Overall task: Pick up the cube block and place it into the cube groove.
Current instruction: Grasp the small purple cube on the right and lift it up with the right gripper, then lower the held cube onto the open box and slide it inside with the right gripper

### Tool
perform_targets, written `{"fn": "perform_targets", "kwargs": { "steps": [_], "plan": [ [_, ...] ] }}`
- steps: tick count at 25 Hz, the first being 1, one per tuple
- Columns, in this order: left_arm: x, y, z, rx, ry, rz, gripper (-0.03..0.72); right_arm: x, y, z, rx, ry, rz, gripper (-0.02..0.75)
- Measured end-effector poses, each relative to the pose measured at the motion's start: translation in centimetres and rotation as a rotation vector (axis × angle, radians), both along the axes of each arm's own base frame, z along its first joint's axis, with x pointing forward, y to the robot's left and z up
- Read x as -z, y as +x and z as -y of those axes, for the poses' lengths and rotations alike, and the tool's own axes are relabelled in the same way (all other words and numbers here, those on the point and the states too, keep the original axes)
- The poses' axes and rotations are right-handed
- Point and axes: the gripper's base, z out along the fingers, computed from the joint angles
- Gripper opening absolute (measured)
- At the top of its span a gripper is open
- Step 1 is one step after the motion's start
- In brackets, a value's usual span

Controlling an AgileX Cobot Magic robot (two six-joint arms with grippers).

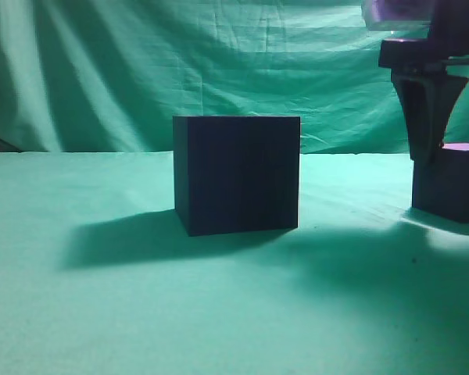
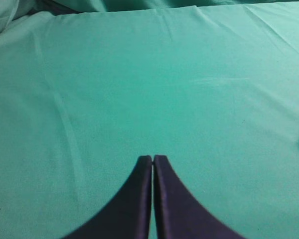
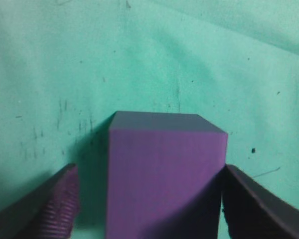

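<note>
I see the cube block (image 3: 165, 174) on the green cloth (image 1: 141, 312), sitting between my right gripper's (image 3: 148, 209) spread fingers, the right finger touching it, the left apart. The cube groove (image 1: 237, 173) stands well left; my left gripper (image 2: 153, 162) is pressed closed, empty.

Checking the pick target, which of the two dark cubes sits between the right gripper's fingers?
The smaller cube block, at the exterior view's right edge; the larger cube groove stands alone mid-table.

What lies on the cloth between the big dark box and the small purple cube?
Nothing: in the exterior view only bare green cloth, partly shadowed, separates the cube groove from the cube block, which the right end effector straddles.
</note>
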Motion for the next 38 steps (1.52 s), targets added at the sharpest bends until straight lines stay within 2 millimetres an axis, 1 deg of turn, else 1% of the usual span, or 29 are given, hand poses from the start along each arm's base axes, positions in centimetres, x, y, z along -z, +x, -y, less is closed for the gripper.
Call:
{"fn": "perform_targets", "kwargs": {
  "steps": [4, 5, 7, 8, 12, 14, 16, 18, 20, 22, 23, 26, 29, 31, 33, 36, 38],
  "plan": [
    [0.0, 0.0, 0.0, 0.000, 0.000, 0.000, 0.000, 0.7, 0.3, 0.0, -0.005, -0.014, -0.002, 0.538],
    [0.0, 0.0, 0.0, 0.000, 0.000, 0.000, 0.000, 0.8, 0.4, 0.0, -0.002, -0.021, -0.003, 0.491],
    [0.0, 0.0, 0.0, 0.000, 0.000, 0.000, 0.000, 0.9, 0.5, 0.1, 0.016, -0.033, 0.001, 0.424],
    [0.0, 0.0, 0.0, 0.000, 0.000, 0.000, 0.000, 0.9, 0.5, 0.2, 0.024, -0.035, 0.003, 0.435],
    [0.0, 0.0, 0.0, 0.000, 0.000, 0.000, 0.000, 0.4, 0.7, 0.2, 0.053, -0.040, -0.002, 0.435],
    [0.0, 0.0, 0.0, 0.000, 0.000, 0.000, 0.000, -0.6, 0.9, 0.0, 0.069, -0.026, -0.007, 0.435],
    [0.0, 0.0, 0.0, 0.000, 0.000, 0.000, 0.000, -2.9, 1.3, -0.4, 0.085, 0.016, 0.020, 0.435],
    [0.0, 0.0, 0.0, 0.000, 0.000, 0.000, 0.000, -5.4, 1.1, -1.4, 0.068, 0.053, 0.060, 0.435],
    [0.0, 0.0, 0.0, 0.000, 0.000, 0.000, 0.000, -8.3, 0.2, -3.2, 0.022, 0.089, 0.103, 0.435],
    [0.0, 0.0, 0.0, 0.000, 0.000, 0.000, 0.000, -10.2, -1.0, -5.5, -0.008, 0.128, 0.119, 0.435],
    [0.0, 0.0, 0.0, 0.000, 0.000, 0.000, 0.000, -11.0, -1.8, -6.8, -0.021, 0.145, 0.115, 0.435],
    [0.0, 0.0, 0.0, 0.000, 0.000, 0.000, 0.000, -12.1, -3.9, -10.3, -0.080, 0.181, 0.109, 0.435],
    [0.0, 0.0, 0.0, 0.000, 0.000, 0.000, 0.000, -12.0, -5.4, -13.1, -0.128, 0.199, 0.099, 0.435],
    [0.0, 0.0, 0.0, 0.000, 0.000, 0.000, 0.000, -11.2, -5.5, -14.4, -0.124, 0.187, 0.081, 0.435],
    [0.0, 0.0, 0.0, 0.000, 0.000, 0.000, 0.000, -9.9, -5.2, -15.2, -0.117, 0.161, 0.057, 0.435],
    [0.0, 0.0, 0.0, 0.000, 0.000, 0.000, 0.000, -8.2, -4.6, -15.7, -0.102, 0.125, 0.026, 0.435],
    [0.0, 0.0, 0.0, 0.000, 0.000, 0.000, 0.000, -7.6, -4.3, -15.9, -0.086, 0.106, 0.022, 0.435]
  ]
}}
